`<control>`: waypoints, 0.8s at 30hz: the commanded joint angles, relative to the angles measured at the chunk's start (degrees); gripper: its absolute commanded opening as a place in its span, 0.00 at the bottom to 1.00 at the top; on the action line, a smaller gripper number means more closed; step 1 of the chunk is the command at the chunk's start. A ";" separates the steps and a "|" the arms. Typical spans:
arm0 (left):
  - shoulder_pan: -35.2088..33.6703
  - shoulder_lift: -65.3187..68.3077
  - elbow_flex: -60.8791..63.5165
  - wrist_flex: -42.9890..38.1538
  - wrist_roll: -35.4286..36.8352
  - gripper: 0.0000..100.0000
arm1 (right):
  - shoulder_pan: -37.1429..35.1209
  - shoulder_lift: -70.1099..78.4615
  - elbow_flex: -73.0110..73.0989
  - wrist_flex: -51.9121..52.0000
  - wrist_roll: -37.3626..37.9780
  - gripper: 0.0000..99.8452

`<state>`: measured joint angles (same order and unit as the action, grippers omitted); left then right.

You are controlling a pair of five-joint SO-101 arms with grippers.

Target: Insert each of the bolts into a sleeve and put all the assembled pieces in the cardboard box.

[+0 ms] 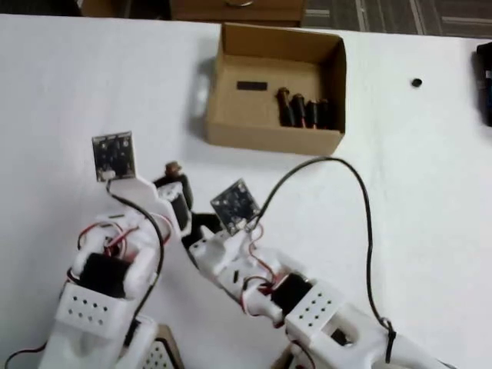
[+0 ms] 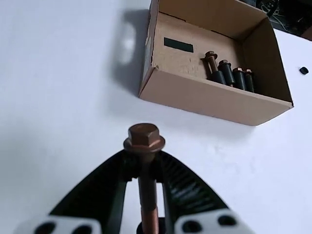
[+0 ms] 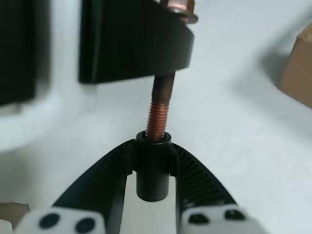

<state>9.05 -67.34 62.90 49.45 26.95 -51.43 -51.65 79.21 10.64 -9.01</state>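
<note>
A white table (image 1: pixel 61 92) is shown from above, with an open cardboard box (image 1: pixel 269 134) at its far side and two robot arms at the near side. Inside the box, four assembled pieces (image 2: pixel 229 73), as far as can be counted, are laid side by side against one wall, each a bolt seated in a dark sleeve. That part of the task is judged done.

Near the table's middle, a fifth pair is being joined between the arms, well apart from the box. The left gripper (image 2: pixel 146 163) is closed tightly on the shank of a copper-coloured bolt (image 2: pixel 144 137), gripped just under its hexagonal flanged head. The right gripper (image 3: pixel 153 151) is clamped on a short black sleeve (image 3: pixel 153 170), held with its open end facing the bolt. In the right wrist view the threaded tip of the bolt is seen just inside the sleeve's mouth, with most of the thread and the plain shank exposed, so the insertion is judged begun but not finished.

What is left is judged to be pushing the bolt fully home and placing this piece in the box. A small black object (image 1: pixel 416 81) lies alone on the table beyond the box; whether it is another sleeve cannot be told.
</note>
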 commanded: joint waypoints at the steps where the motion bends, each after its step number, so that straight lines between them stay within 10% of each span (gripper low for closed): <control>1: 0.62 -1.14 -0.31 1.41 -0.09 0.02 | 0.31 -1.80 -2.37 -1.45 -0.35 0.02; 14: 5.54 -1.14 -0.13 4.04 -0.62 0.03 | 7.60 -1.71 -7.74 -2.95 -0.35 0.02; 24: 5.80 -1.14 0.04 3.87 -6.68 0.34 | 7.60 -1.71 -7.82 -2.68 -0.35 0.02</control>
<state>14.33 -68.40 62.90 52.88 20.79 -44.75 -51.47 76.13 9.32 -8.92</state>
